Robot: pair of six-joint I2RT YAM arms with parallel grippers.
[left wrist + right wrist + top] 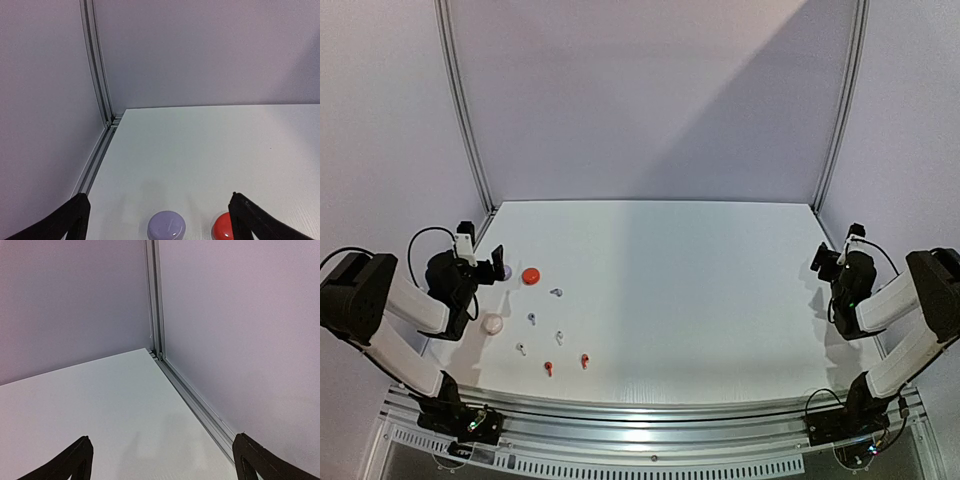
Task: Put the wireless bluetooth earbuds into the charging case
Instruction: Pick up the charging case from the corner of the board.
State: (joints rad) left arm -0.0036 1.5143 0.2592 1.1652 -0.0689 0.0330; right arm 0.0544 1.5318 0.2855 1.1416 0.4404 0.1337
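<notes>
Three round charging cases lie shut at the table's left: a lilac one (506,271) (166,226), a red one (531,276) (223,228) and a white one (493,324). Tiny stemmed earbuds are scattered near them: two lilac-grey (556,292) (531,318), two white (559,337) (521,348) and two red (548,368) (585,360). My left gripper (492,264) (159,200) is open, just left of the lilac case, with nothing between its fingers. My right gripper (823,262) (162,438) is open and empty at the far right edge.
Aluminium frame rails (97,155) (200,407) run along the table's left and right edges, with grey walls close behind and beside. The white tabletop (680,290) stretches bare across its middle and right.
</notes>
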